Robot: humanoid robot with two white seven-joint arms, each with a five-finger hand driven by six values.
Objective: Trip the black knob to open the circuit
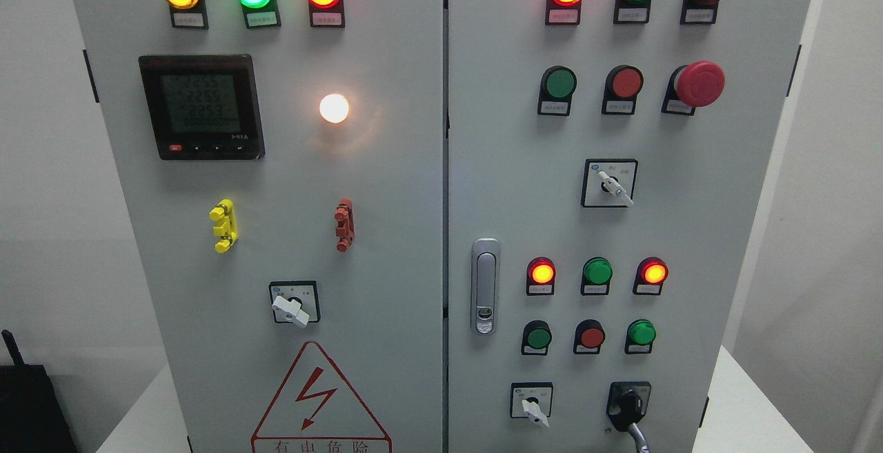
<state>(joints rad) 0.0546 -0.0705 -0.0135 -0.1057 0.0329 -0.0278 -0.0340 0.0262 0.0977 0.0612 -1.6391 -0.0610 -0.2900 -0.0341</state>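
Neither of my hands is in the picture, so I cannot tell whether their fingers are open or closed, and nothing is held where I can see. The reach has not begun.

The black knob (628, 401) is my landmark. It sits at the bottom right of the right door (690, 232) of the cabinet, almost at the lower edge of the view. A grey cable (639, 434) hangs down from it and goes out of the picture, so I cannot see its end. To the left of the knob is a small white switch (532, 405) on a square plate. Above the knob is a row of three small buttons, and the nearest is a green button (641, 333). Further above and to the right is the big red mushroom button (698, 84). Well to the left of the knob, on the edge of the door, is the metal latch (485, 286).

I judge that my right hand is the better one for this step, because the knob is on the right side. I would bring it in low, from below and to the right of the knob, so that the fingers do not touch the green button above or the white switch to the left. I would close the fingers around the knob body and turn it firmly and steadily. I cannot tell from here which direction trips it, so a gentle first try is wise. Since the knob is so low in the view, lowering the head a little would help me watch the grip.
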